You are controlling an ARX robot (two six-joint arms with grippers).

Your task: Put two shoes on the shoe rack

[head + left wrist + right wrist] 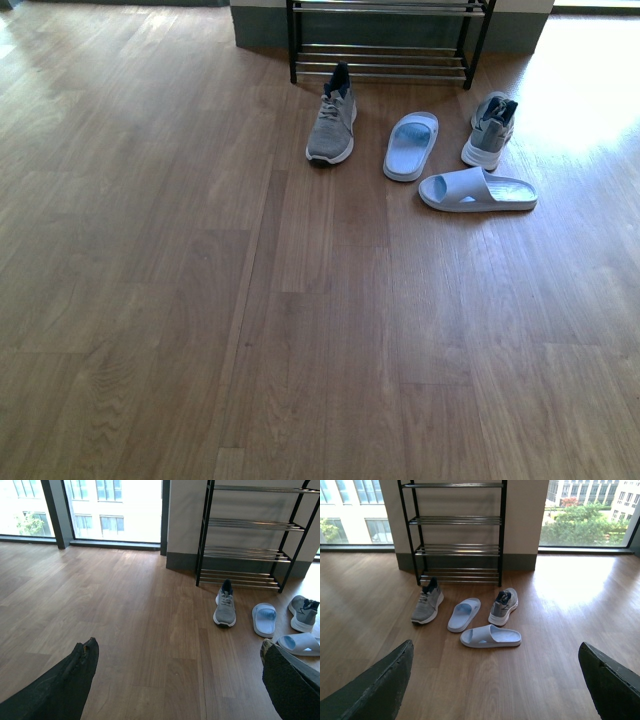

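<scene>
Four shoes lie on the wooden floor in front of the black shoe rack [380, 62] [250, 555] [455, 530]. One grey sneaker [332, 125] [225, 607] [426, 605] stands at the left, the other grey sneaker [489, 130] [303, 612] [503, 606] at the right. A pale blue slide [411, 146] [264, 619] [464, 614] lies between them, and a second slide [477, 189] [300, 643] [490, 636] lies crosswise nearer me. My left gripper [180, 680] and right gripper [495, 680] are open, well short of the shoes, holding nothing. Neither arm shows in the front view.
The rack stands against a grey-based wall pillar [520, 520], with floor-to-ceiling windows [115, 510] [590, 512] on both sides. Wooden floor [300, 330] stretches between me and the shoes. Bright sunlight falls on the floor at the right [580, 90].
</scene>
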